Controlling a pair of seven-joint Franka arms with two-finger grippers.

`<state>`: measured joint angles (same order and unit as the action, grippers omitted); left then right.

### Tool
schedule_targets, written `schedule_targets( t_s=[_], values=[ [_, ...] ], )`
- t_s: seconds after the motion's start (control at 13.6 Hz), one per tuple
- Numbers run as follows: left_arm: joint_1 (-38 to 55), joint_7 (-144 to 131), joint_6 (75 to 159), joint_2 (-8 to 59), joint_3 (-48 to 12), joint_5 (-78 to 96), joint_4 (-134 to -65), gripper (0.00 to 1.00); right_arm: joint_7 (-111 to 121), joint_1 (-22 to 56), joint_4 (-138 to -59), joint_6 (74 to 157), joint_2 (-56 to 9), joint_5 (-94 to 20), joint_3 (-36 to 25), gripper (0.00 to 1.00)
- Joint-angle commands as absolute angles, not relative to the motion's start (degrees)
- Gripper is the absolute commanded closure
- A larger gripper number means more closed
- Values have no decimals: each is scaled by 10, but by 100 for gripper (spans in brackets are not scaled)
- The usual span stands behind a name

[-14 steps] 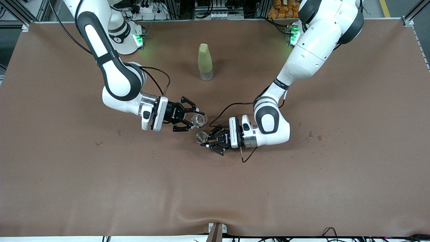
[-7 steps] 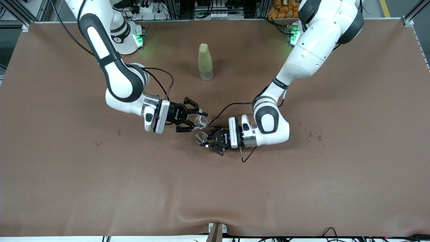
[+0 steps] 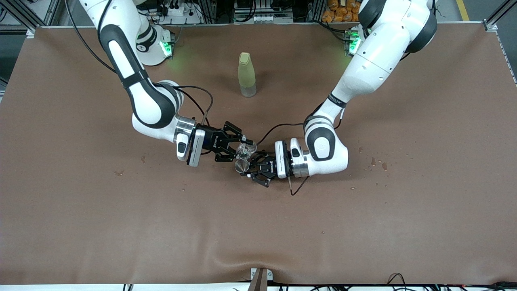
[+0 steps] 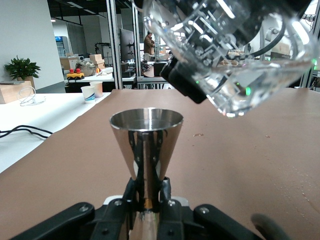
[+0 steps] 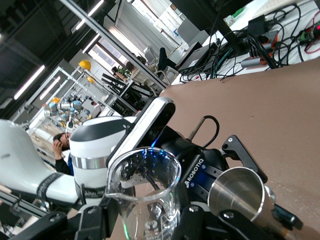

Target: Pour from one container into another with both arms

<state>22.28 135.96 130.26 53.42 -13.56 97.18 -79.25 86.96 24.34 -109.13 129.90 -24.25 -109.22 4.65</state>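
Observation:
My right gripper [image 3: 244, 148] is shut on the small clear glass cup [image 3: 245, 150], which is tilted with its rim toward the jigger. My left gripper [image 3: 246, 167] is shut on the narrow waist of the shiny steel jigger [image 3: 241, 165], held upright well above the table. In the left wrist view the glass cup [image 4: 235, 55] hangs tipped above and beside the jigger's open cone [image 4: 146, 142], with my left gripper [image 4: 147, 192] below at its waist. In the right wrist view the cup [image 5: 145, 192] sits in my right gripper [image 5: 145, 222], next to the jigger [image 5: 240, 192].
A tall pale yellow-green bottle [image 3: 246, 74] stands upright, farther from the front camera than both grippers. Small dark stains [image 3: 377, 163] mark the brown table cover toward the left arm's end. A black cable [image 3: 297, 188] loops under the left wrist.
My right gripper has carried the glass cup toward the jigger and tipped it further. The left gripper and the jigger have stayed in place.

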Motion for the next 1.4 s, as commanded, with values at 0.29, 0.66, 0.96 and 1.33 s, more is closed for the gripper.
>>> schedule_targets(
  t_s=[0.29, 0.66, 0.96, 1.33],
  values=[
    [236, 1355, 1311, 540, -129, 990, -778, 100, 790, 253, -1078, 1300, -255, -1142, 42, 87],
    [241, 1355, 1325, 541, -130, 991, -778, 100, 762, 256, -1078, 1300, -266, -1180, 43, 87],
    [239, 1355, 1325, 541, -129, 991, -778, 100, 694, 264, -1079, 1300, -266, -1197, 43, 88],
    [238, 1354, 1325, 540, -129, 991, -778, 100, 672, 263, -1086, 1301, -258, -1197, 43, 89]
  ],
)
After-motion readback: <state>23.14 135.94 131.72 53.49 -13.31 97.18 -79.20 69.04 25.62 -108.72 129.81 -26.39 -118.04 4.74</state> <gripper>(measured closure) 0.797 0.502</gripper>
